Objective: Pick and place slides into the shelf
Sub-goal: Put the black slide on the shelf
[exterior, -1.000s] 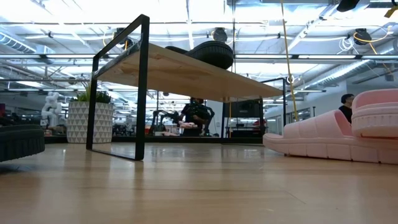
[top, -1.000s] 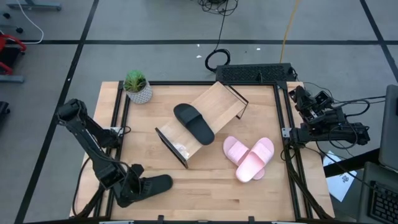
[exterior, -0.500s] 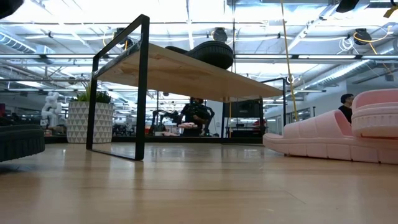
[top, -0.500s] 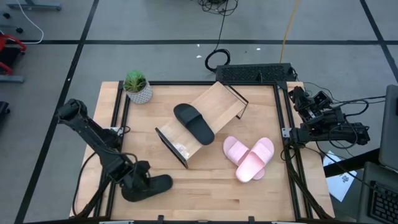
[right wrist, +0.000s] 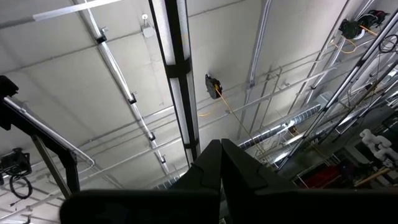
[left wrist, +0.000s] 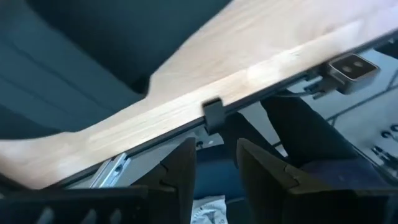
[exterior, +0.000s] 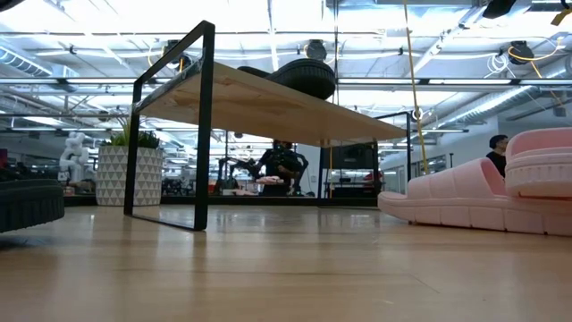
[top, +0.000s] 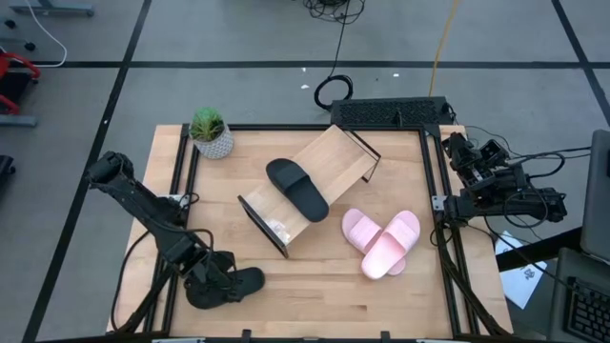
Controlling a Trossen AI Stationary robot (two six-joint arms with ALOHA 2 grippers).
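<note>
One black slide [top: 238,283] lies flat on the table at the near left; it also shows in the low view [exterior: 27,204]. My left gripper [top: 213,276] is open and stands over that slide's left part; the slide fills the left wrist view's upper left [left wrist: 74,56]. The other black slide [top: 297,188] rests sole down on the top board of the shelf [top: 334,157], which stands slantwise at mid-table. The pink pair [top: 383,243] lies to the right of the shelf, the right slide partly on top of the other. My right gripper [right wrist: 221,149] is shut and points up, off the table's right edge. My left gripper hangs right over the near-left black slide, its fingers [left wrist: 183,171] slanting down toward the table's near edge. Nothing shows between the fingers, and I cannot tell whether they touch the slide.
A potted plant [top: 210,133] stands at the far left corner. A dark frame rail runs around the table's edges [top: 181,171]. Bare wood lies between the shelf and the near edge [top: 315,286]. A person shows in the room beyond the table [exterior: 499,152].
My left gripper has gone toward the table's right edge, from beside the near black slide's left end to above the slide. The slide has stayed where it was.
</note>
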